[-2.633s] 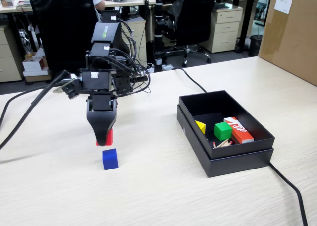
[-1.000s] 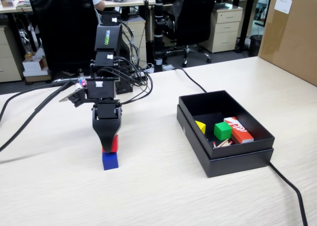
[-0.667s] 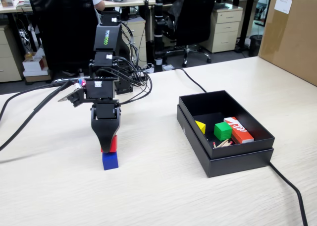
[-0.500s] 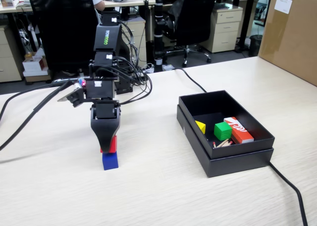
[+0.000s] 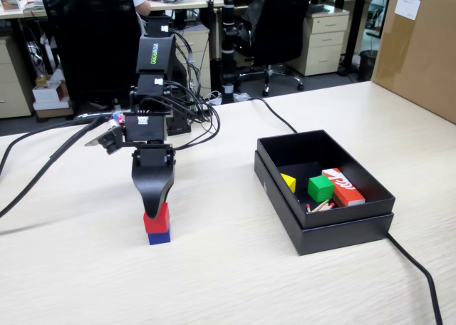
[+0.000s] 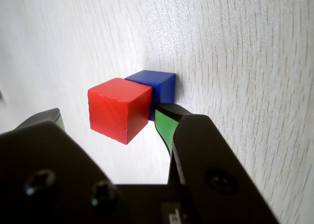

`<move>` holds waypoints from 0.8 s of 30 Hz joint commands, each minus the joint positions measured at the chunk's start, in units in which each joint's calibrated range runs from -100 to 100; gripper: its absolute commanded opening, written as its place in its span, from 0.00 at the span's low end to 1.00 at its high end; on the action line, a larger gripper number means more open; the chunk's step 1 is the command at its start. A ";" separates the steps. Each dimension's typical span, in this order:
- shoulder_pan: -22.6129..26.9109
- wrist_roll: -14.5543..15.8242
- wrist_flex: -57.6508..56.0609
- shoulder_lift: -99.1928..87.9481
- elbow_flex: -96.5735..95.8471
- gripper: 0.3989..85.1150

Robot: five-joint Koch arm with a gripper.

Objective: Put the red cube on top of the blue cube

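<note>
Fixed view first: we are working on a pale wood-grain table [image 5: 235, 268], with an open black box [image 5: 322, 225] sitting well apart on the right, holding a green cube [image 5: 320, 188], an orange-red box with white lettering [image 5: 343, 186] and a yellow piece [image 5: 288, 182]. Our Koch arm [image 5: 151, 97] is pointing straight down, and its gripper [image 5: 158, 205] is still down around the red cube. The red cube [image 5: 157, 218] is sitting on the blue cube [image 5: 159, 236], slightly offset and overhanging it. In the wrist view the jaws are standing spread, each clear of the red cube [image 6: 119, 109], so we are judging it released; the right green-padded fingertip [image 6: 164, 126] is lying close beside the blue cube [image 6: 157, 84]. We are judging the stacking done, so the withdrawal should be going straight up, jaws wide, without brushing that overhanging corner.
</note>
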 commanded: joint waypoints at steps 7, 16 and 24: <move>0.83 -0.49 0.79 -7.08 -2.53 0.54; 3.08 0.44 -1.72 -14.08 -6.24 0.57; 5.71 1.86 -1.80 -19.70 -9.78 0.56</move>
